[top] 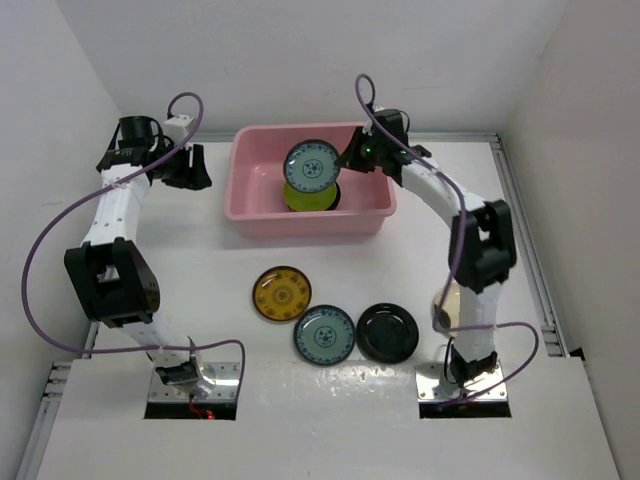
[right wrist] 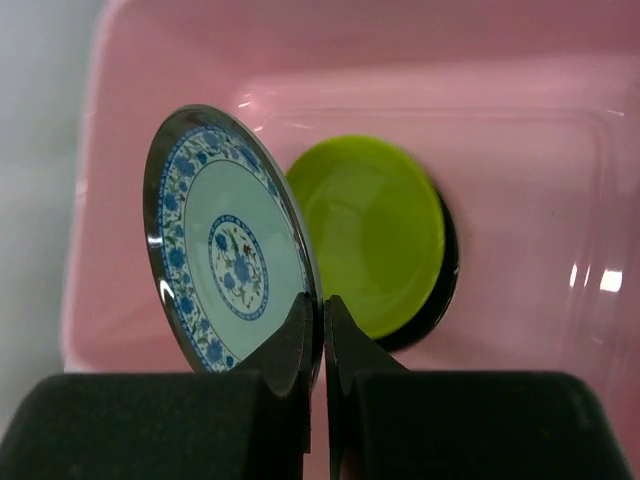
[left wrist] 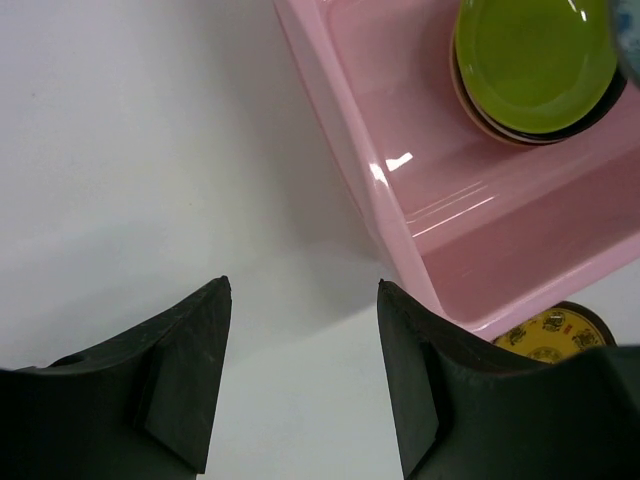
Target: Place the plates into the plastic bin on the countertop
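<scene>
We locate the large rectangular pink plastic bin (top: 258, 222) at the upper centre of the overhead view, on the flat white countertop (top: 200, 255). Inside it stands a stack of plates topped by a round lime green plate (top: 303, 198), with a dark rim showing beneath. We cannot count the stack from these views.

The right gripper (right wrist: 322, 325) is clenched on the rim of a round blue-patterned plate (right wrist: 232, 245), held on edge above that stack, within the bin walls. The left gripper (left wrist: 303, 290) stands released and empty, just left of the bin.

Three plates lie on the countertop below the bin, at centre frame:
- a round yellow-brown patterned plate (top: 281, 294)
- a second blue-grey patterned plate (top: 324, 334)
- a glossy black plate (top: 387, 332)

We judge the task roughly half done, with one release pending and at least three pickups left. A pale shape (top: 447, 303) behind the right arm may be a further plate.
</scene>
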